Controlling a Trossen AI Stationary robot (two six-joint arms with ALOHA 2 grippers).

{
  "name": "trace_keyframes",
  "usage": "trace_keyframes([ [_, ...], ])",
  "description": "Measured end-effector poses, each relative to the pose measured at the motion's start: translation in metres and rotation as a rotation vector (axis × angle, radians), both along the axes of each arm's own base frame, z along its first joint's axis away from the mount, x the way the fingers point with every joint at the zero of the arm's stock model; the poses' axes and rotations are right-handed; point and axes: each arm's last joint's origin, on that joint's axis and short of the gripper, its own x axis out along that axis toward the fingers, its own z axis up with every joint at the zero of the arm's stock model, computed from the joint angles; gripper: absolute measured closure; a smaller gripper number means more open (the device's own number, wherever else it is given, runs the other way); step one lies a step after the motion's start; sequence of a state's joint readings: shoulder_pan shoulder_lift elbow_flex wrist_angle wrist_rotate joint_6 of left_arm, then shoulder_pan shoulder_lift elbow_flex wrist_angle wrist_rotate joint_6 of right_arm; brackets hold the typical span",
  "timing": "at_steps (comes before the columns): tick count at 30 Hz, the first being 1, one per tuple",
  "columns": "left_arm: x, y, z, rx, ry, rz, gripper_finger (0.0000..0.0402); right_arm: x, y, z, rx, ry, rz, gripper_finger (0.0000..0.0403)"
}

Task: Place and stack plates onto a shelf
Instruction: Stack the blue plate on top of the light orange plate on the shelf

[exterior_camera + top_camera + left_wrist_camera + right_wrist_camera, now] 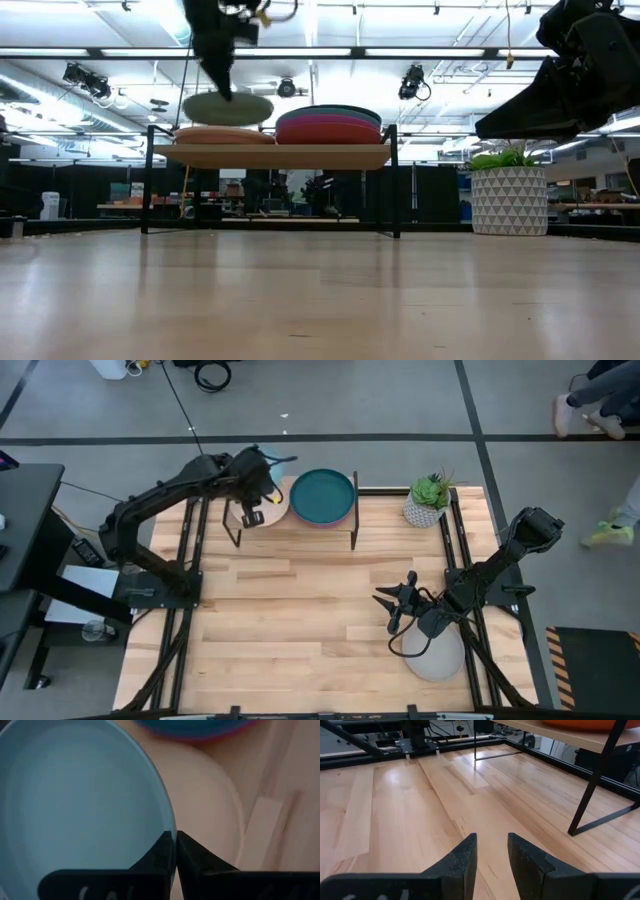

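The shelf (270,155) stands at the table's far edge with a stack of plates at each end. The right-hand stack (328,125) is topped by a dark teal plate (322,495). The left-hand stack (225,136) shows tan and orange from the side, and a cream plate (210,795) lies on top. My left gripper (250,500) is over that stack, shut on a light blue plate (75,795). A grey plate (435,655) lies on the table near the right edge. My right gripper (393,605) hovers open just beyond it, over bare table. My left gripper (174,837) pinches the light blue plate's rim (169,827) between its two fingers, coming from above. The plate (228,107) is roughly level. It hangs lifted clear, a little above the left-hand stack on the shelf.
A potted plant (428,500) in a white patterned pot (508,195) stands at the far right corner, beside the shelf. The shelf's black legs (592,785) rise from the wood. The wooden tabletop (300,630) is open in the middle and along the near side.
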State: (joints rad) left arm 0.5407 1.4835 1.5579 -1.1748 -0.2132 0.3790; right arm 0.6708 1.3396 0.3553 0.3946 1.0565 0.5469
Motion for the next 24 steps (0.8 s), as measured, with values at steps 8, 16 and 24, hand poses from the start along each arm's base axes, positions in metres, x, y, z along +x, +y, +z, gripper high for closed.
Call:
trace_keyframes([
  [8,-0.004,0.002,-0.025,-0.151,0.020,-0.062,0.0383,0.000,0.000,0.000,0.000,0.000,0.001,0.0287],
  [16,0.005,-0.016,-0.033,-0.188,0.046,-0.151,0.0380,0.000,0.000,0.000,0.000,0.000,0.000,0.0287],
  [24,0.007,-0.017,-0.034,-0.179,0.051,-0.122,0.0371,0.000,0.000,0.000,0.000,0.000,0.000,0.0287],
])
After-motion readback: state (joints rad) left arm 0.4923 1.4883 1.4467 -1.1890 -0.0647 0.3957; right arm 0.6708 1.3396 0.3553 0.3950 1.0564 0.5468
